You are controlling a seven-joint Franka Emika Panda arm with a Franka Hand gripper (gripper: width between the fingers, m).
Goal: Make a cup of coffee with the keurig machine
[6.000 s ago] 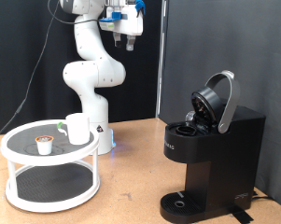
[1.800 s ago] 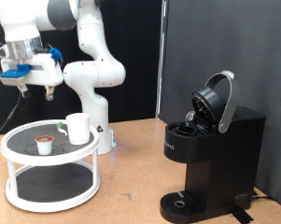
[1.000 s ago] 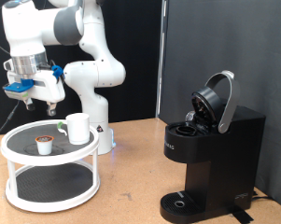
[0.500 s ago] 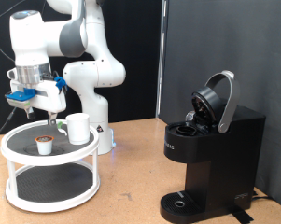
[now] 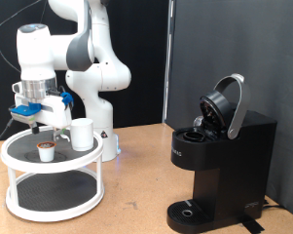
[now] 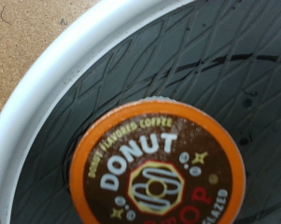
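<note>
A light wooden table (image 5: 136, 171) carries the work, with a black curtain (image 5: 234, 49) as backdrop behind the arm and a grey wall behind the coffee maker. At the exterior view's left stands a white two-tier round stand (image 5: 15, 156) with dark shelves. The gripper (image 5: 44, 125) hangs just above its upper shelf; its jaws are wide open.

Directly beneath the jaws sits the pod (image 5: 47, 150), upright on the dark ribbed shelf. In the wrist view the pod (image 6: 159, 173) fills much of the picture: an orange ring around a brown lid reading "DONUT" in large white letters, "FLAVORED COFFEE" along the top, a frosted doughnut drawing, and what seems to be "SHOP" cut off at the edge. The white rim (image 6: 47, 103) of the stand curves around it.

The cup (image 5: 82, 134) stands just beside the jaws, on the same shelf. The keurig machine (image 5: 219, 166) sits well apart from the jaws, at the exterior view's right, its lid raised.
</note>
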